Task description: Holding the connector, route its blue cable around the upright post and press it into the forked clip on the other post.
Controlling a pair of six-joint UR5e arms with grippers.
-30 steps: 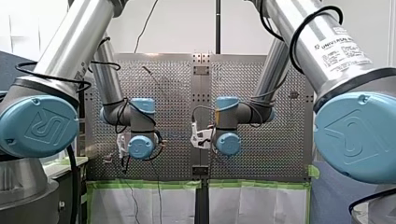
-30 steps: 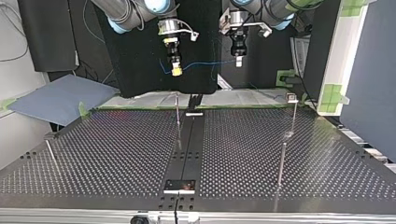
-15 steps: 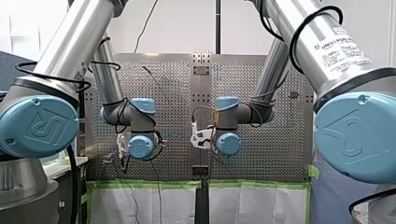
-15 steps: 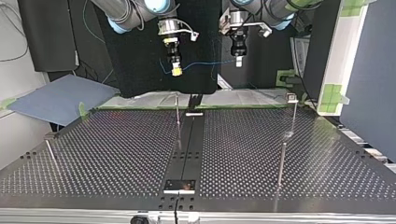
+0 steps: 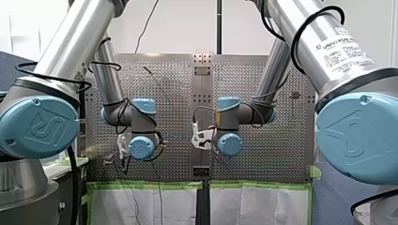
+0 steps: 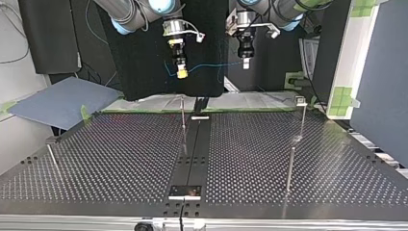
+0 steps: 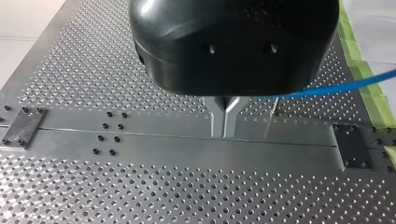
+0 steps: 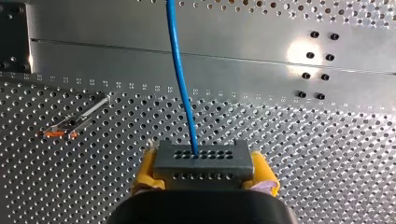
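Observation:
In the right wrist view my right gripper (image 8: 204,179) is shut with its yellow pads on a grey connector block (image 8: 201,161). The blue cable (image 8: 180,70) leaves the block and runs ahead over the perforated table. In the top view that gripper (image 6: 182,73) hangs high above the table's far edge, and the cable (image 6: 214,65) spans across to my left gripper (image 6: 246,63). The left wrist view shows its metal fingers (image 7: 224,114) pressed together, with the cable (image 7: 336,87) leading off sideways from them. A thin upright post (image 6: 183,113) stands below. A post with a small head (image 6: 302,115) stands at the top view's right.
Another thin post (image 6: 289,168) rises nearer the camera at the top view's right, and a short leaning pin (image 6: 52,156) stands at its left. A dark centre rail (image 6: 192,149) with a bracket (image 6: 185,191) splits the perforated table. Blue-grey board (image 6: 62,98) lies beyond the left corner.

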